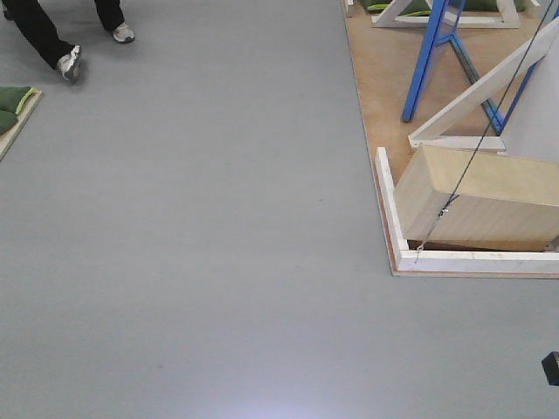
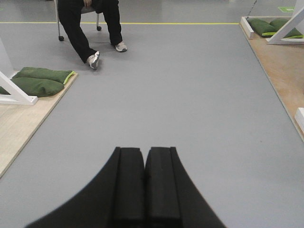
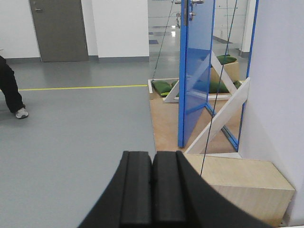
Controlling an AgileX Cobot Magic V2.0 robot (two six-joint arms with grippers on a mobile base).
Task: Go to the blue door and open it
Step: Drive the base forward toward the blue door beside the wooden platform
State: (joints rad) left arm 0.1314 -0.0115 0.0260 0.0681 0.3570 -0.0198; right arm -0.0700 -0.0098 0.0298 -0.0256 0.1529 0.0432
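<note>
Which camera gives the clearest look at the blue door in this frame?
The right wrist view: the blue door shows nearly full height, silver hardware near the top edge. The front-facing view catches only its lower blue edges at upper right. The left wrist view shows none of it.

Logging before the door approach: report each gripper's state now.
Left gripper: closed, holding nothing.
Right gripper: closed, holding nothing; blue door ahead, untouched.
</note>
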